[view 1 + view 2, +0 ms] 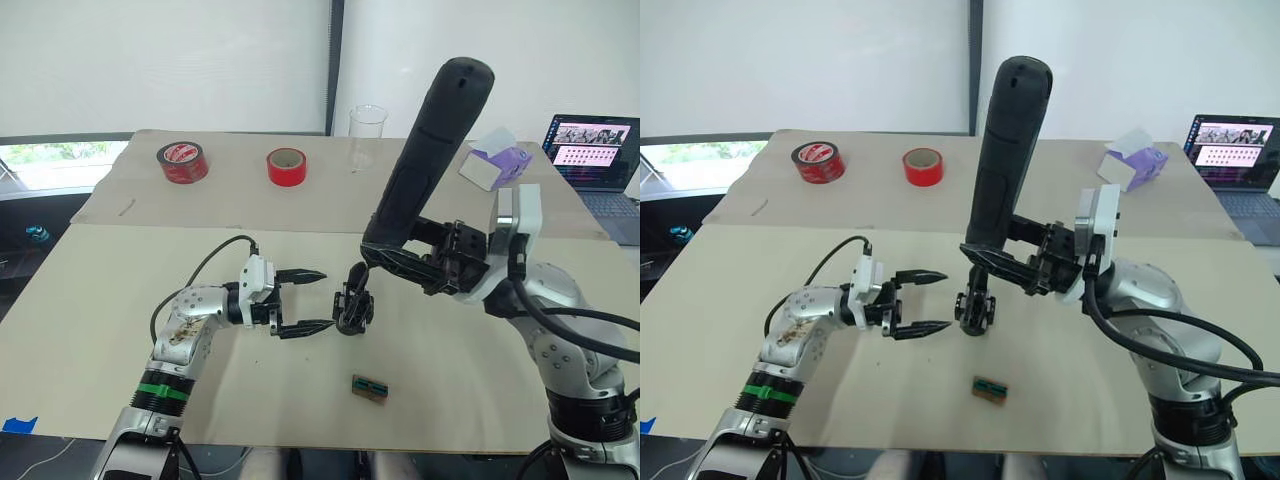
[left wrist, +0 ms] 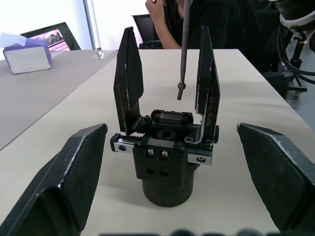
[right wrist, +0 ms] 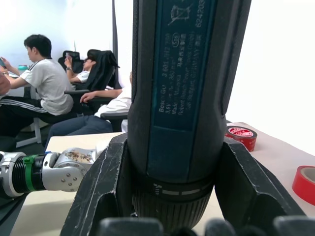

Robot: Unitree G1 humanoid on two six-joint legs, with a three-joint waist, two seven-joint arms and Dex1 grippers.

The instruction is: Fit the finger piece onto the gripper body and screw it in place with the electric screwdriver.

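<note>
The gripper body [image 1: 353,308] stands upright on the table's near half. Two tapering black fingers [image 2: 129,83] rise from the gripper body [image 2: 165,167]; I cannot tell which one is the finger piece. My left gripper [image 1: 322,299] is open, its tips just short of the body on its left. My right gripper [image 1: 396,258] is shut on the lower end of the electric screwdriver [image 1: 432,140], which stands tilted with its rounded end high. The metal bit [image 2: 183,49] hangs between the two upright fingers, its tip a little above the body's top.
A flat green-brown piece [image 1: 370,388] lies near the front edge. At the back are two red tape rolls [image 1: 182,162] [image 1: 286,166], a clear beaker [image 1: 367,135], a purple tissue box [image 1: 495,160] and a laptop [image 1: 595,150]. People [image 3: 47,93] sit beyond the table.
</note>
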